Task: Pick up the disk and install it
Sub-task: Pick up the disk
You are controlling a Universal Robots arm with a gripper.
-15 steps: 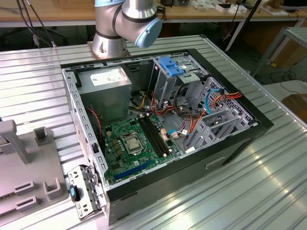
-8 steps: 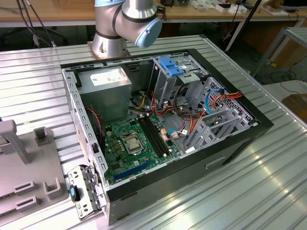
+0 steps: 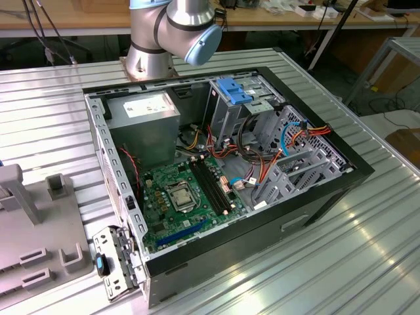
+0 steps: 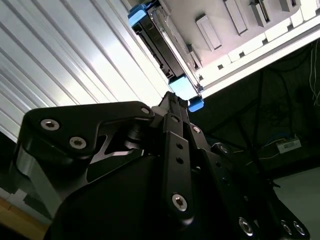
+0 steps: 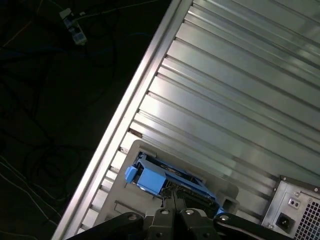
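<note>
The disk (image 5: 167, 181) stands on edge in a grey holder (image 5: 131, 152) near the edge of the ribbed metal table, blue rails along its sides. In the second wrist view the disk (image 4: 162, 42) is seen edge-on, its dark body between blue end pieces. My gripper (image 4: 176, 102) sits right at the disk's near blue end, and in the first wrist view the gripper (image 5: 175, 204) hangs directly over the disk. In the exterior view the open computer case (image 3: 118, 197) lies on the table, with its drive cage (image 3: 239, 105) at the back.
The case's rear panel with a power socket (image 5: 295, 212) is close beside the holder. The table edge (image 5: 135, 95) drops to a dark floor with cables. A grey fixture block (image 3: 29, 223) stands at the exterior view's left. The arm's base (image 3: 154, 46) rises behind the case.
</note>
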